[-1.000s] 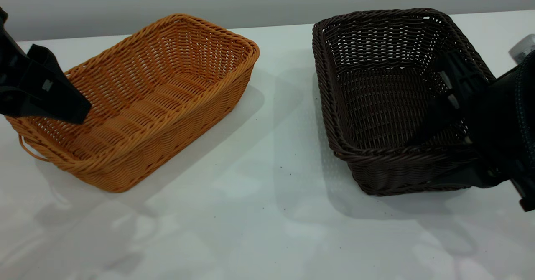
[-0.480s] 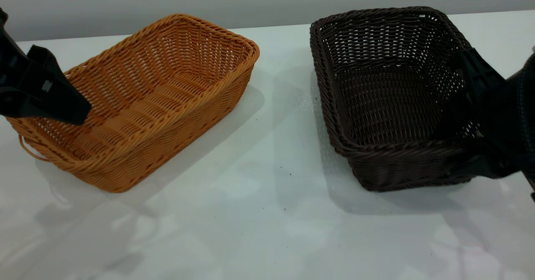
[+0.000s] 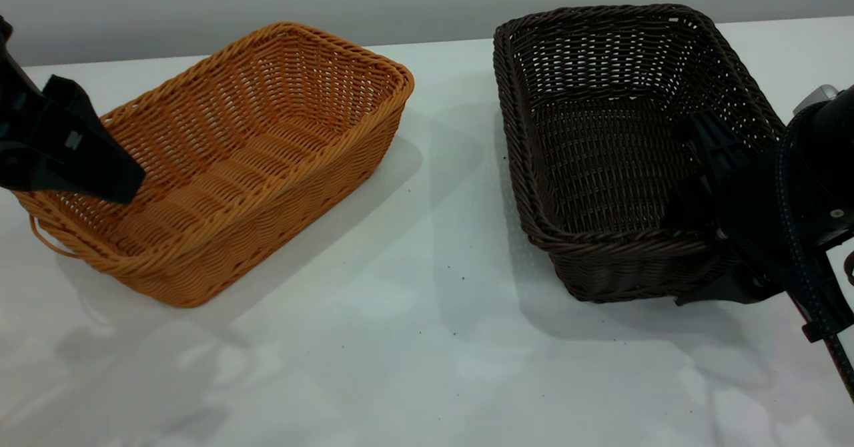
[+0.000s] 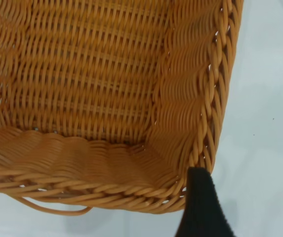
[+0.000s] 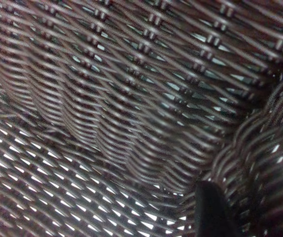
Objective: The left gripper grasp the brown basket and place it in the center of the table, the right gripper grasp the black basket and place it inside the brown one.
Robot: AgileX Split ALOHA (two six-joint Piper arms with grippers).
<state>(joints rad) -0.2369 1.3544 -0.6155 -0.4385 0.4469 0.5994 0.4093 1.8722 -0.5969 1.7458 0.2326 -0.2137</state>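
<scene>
The brown basket stands on the white table at the left, a small loop at its near-left end. My left gripper is at that end, above the rim, not gripping it. The left wrist view shows the basket and one finger at its corner rim. The black basket is at the right. My right gripper is shut on its near-right wall and the basket stands flat on the table. The right wrist view shows dark weave and one finger.
A grey wall runs behind the table's far edge. A bare strip of tabletop lies between the two baskets, and a wide bare area lies in front of them. The right arm's braided cable hangs at the right edge.
My right gripper has shifted, and the black basket has slid back slightly. My left gripper and the brown basket have hardly moved.
</scene>
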